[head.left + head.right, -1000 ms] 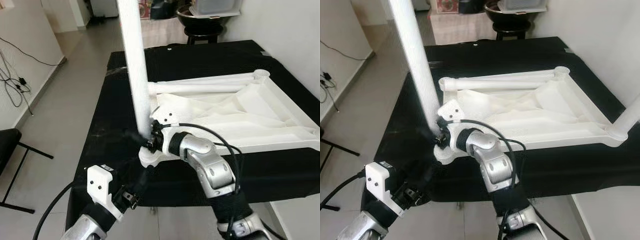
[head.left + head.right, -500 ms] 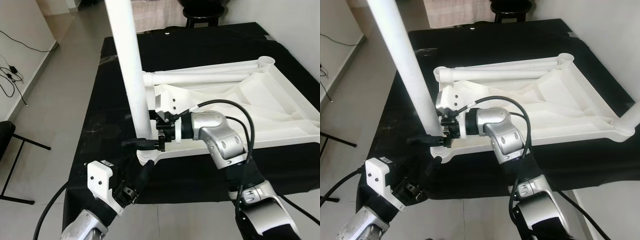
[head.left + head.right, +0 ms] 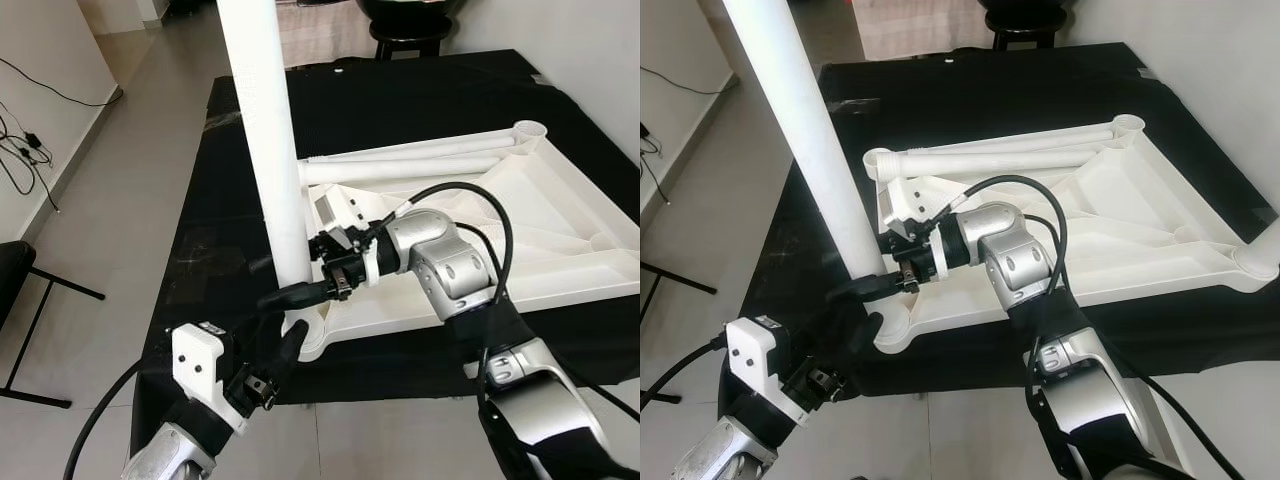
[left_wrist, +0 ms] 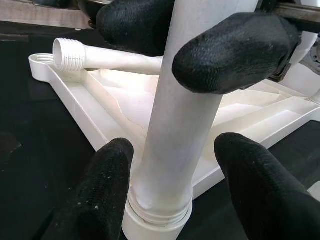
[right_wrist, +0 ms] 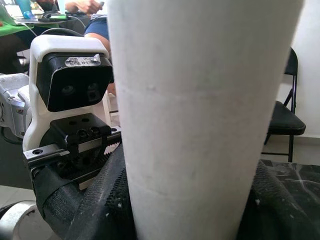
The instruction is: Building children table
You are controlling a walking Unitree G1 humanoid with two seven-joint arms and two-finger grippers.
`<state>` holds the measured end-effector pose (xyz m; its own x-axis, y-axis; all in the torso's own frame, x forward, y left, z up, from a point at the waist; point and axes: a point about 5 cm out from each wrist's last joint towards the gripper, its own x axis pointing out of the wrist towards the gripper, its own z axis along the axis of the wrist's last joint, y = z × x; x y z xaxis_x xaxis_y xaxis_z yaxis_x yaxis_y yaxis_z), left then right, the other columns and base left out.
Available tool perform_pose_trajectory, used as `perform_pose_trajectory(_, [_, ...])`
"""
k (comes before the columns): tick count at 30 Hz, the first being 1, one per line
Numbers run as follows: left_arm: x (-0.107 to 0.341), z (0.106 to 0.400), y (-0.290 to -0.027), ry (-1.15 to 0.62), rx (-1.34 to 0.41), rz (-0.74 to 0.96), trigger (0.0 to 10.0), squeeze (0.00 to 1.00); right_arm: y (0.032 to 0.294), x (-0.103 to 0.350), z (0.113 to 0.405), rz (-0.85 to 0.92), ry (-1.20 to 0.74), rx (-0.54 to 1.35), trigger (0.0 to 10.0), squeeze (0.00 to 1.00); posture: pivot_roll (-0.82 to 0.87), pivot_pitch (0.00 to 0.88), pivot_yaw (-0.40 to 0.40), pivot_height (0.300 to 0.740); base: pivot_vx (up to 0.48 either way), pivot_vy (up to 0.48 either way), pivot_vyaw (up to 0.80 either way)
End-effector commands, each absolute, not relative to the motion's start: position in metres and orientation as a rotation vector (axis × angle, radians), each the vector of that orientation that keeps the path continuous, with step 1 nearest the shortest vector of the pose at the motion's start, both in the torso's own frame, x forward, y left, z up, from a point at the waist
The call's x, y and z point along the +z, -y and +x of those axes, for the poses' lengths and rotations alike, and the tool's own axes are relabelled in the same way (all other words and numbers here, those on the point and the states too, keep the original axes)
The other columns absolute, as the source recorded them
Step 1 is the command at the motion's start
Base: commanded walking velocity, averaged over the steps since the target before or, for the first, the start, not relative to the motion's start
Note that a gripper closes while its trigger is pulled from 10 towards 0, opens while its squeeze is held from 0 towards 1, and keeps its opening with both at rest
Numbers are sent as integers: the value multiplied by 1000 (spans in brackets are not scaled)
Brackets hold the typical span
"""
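The white moulded-plastic children's tabletop (image 3: pixel 560 215) lies upside down on a low surface covered by a black cloth (image 3: pixel 400 110), so that its corner sockets face upward and can receive the legs. A long white cylindrical plastic table leg (image 3: pixel 265 150) stands upright in the near-left corner socket (image 3: pixel 305 335), with its lower end seated in the socket collar, as seen in the left wrist view. The right gripper (image 3: pixel 305 292) reaches across from the tabletop side and has its two black fingers closed around the lower part of this leg, just above the socket; this low grasp appears chosen to let the wrist turn the leg into its thread while keeping it vertical. The left gripper (image 3: pixel 285 338) sits below and in front of the socket with its fingers (image 4: pixel 107 190) spread, one on each side of the leg base and not pressing on it; judged from this pose, it serves as a guide or stands ready to take over the turning. A second white plastic leg (image 3: pixel 420 165) with a threaded end (image 4: pixel 67 54) lies flat across the far side of the tabletop, apparently staged for a later corner, and a further leg already stands in the near-right corner (image 3: pixel 1265 255). A small label (image 5: pixel 82 61) on the left wrist camera housing is visible in the right wrist view, but its text is too small to read; no brand marking is legible on the table parts.
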<state>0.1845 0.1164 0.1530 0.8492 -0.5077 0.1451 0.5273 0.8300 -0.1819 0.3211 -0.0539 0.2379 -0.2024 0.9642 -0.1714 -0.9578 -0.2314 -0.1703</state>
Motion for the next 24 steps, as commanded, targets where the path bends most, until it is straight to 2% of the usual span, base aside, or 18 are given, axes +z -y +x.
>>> perform_pose_trajectory(1, [151,183,-116,75,-547,-225,10000,0,48,233,318,-277,39,1791,0,0,72,181,21,740,0,0,0])
perform_pose_trajectory(4, [151,183,-116,75,-547,-225,10000,0,49,231,318,-268,41,1758,0,0,72,181,21,740,0,0,0])
perform_pose_trajectory(5, [151,183,-116,76,-546,-224,10000,0,46,223,320,-243,17,1629,0,0,63,184,18,740,0,0,0])
perform_pose_trajectory(6, [151,183,-116,76,-546,-224,10000,0,46,223,320,-243,17,1629,0,0,63,184,18,740,0,0,0])
perform_pose_trajectory(7, [151,184,-118,77,-544,-224,10000,0,38,204,329,-181,-30,1218,0,0,55,187,21,740,0,0,0])
perform_pose_trajectory(8, [151,184,-118,77,-544,-224,10000,0,38,204,329,-181,-30,1218,0,0,55,187,21,740,0,0,0])
perform_pose_trajectory(9, [152,184,-118,77,-542,-223,10000,0,39,192,333,-152,-73,913,0,0,55,185,23,740,0,0,0])
perform_pose_trajectory(10, [152,185,-119,77,-544,-222,10000,0,38,182,323,-171,-86,778,0,0,70,190,30,740,0,0,0])
perform_pose_trajectory(12, [152,185,-119,77,-544,-222,10000,0,38,182,323,-171,-86,778,0,0,70,190,30,740,0,0,0])
perform_pose_trajectory(13, [151,186,-120,75,-547,-219,10000,0,33,183,314,-183,-64,769,0,0,64,175,35,740,0,0,0])
perform_pose_trajectory(18, [151,188,-121,72,-548,-216,10000,0,29,190,318,-189,-35,804,0,0,61,170,33,740,0,0,0])
perform_pose_trajectory(19, [151,189,-121,72,-548,-216,10000,0,28,193,320,-189,-33,810,1686,0,62,169,32,740,0,0,0])
perform_pose_trajectory(20, [150,189,-121,73,-545,-214,10000,0,25,197,321,-172,-13,845,10000,0,62,165,32,740,0,0,0])
perform_pose_trajectory(24, [150,189,-122,74,-542,-213,10000,0,23,201,322,-159,1,868,10000,0,62,165,32,740,0,0,0])
